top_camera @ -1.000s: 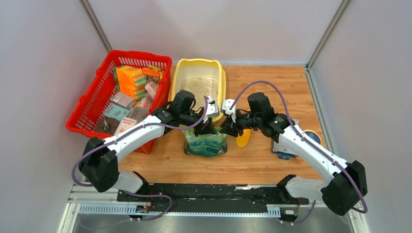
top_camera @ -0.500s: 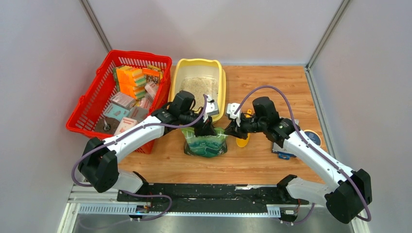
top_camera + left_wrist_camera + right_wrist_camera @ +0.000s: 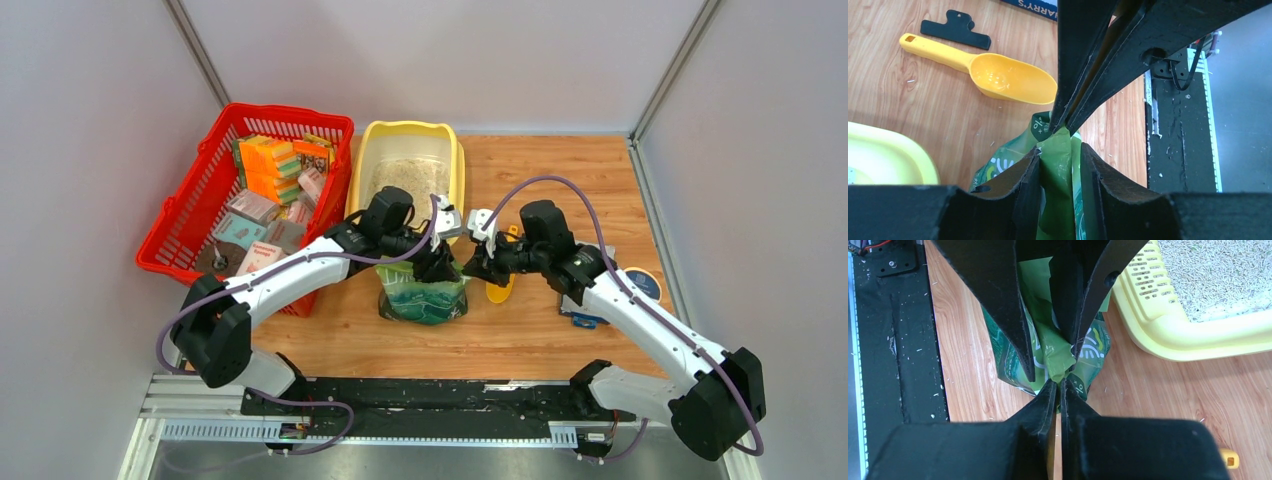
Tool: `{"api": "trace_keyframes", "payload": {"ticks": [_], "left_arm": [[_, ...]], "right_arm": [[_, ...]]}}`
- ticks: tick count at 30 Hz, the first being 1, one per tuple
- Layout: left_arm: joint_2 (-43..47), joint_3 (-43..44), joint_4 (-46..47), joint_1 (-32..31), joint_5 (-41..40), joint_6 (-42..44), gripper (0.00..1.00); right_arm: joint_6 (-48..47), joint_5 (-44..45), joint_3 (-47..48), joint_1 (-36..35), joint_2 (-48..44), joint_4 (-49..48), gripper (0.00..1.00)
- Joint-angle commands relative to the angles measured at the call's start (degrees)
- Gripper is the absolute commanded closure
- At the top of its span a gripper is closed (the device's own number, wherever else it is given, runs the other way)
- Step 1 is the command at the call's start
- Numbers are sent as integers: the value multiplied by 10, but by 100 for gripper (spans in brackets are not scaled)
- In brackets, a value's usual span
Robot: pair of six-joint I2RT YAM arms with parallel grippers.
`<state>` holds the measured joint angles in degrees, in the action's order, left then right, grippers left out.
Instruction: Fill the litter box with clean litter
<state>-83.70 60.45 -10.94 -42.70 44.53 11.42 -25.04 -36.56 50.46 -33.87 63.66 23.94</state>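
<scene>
Opening the pouch [image 3: 422, 297], upright just in front of the box [image 3: 405, 128] with litter [image 3: 410, 178] lying in it, top edge pinched tight in right claw while left claw [image 3: 1060, 152] opens; next, by the look of it, pulling apart evenly, then tipping over the rim.

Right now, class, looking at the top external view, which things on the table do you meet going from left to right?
red basket → litter box → yellow scoop → round dark object
</scene>
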Motion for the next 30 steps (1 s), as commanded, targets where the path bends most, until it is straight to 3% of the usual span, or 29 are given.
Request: {"api": "trace_keyframes", "payload": {"ticks": [1, 2, 4, 7, 8, 9, 11, 15, 20, 30], "left_arm": [[-3, 19, 15, -15, -13, 17, 59], [-3, 20, 10, -15, -16, 25, 60], [-1, 21, -7, -15, -23, 29, 60], [0, 24, -29, -10, -29, 27, 56], [6, 25, -32, 0, -26, 21, 53], [10, 26, -39, 4, -21, 17, 38], [30, 25, -46, 16, -13, 14, 29], [75, 20, -76, 43, -10, 34, 26], [113, 20, -134, 56, -9, 57, 26], [142, 8, -135, 56, 15, 56, 28]], "right_arm": [[15, 5, -3, -2, 0, -34, 95], [15, 6, -4, -2, -2, -34, 93], [7, 11, -1, -2, -8, -35, 74], [-40, 7, -5, -4, -37, -43, 58], [-54, 8, -7, -5, -44, -46, 56], [-76, 7, -10, -5, -58, -49, 51], [-99, -2, -15, -8, -66, -49, 49], [-134, -5, -25, -25, -77, -54, 47], [-175, 2, -41, -69, -80, -86, 49], [-160, 56, -57, -83, -49, -159, 49]]}}
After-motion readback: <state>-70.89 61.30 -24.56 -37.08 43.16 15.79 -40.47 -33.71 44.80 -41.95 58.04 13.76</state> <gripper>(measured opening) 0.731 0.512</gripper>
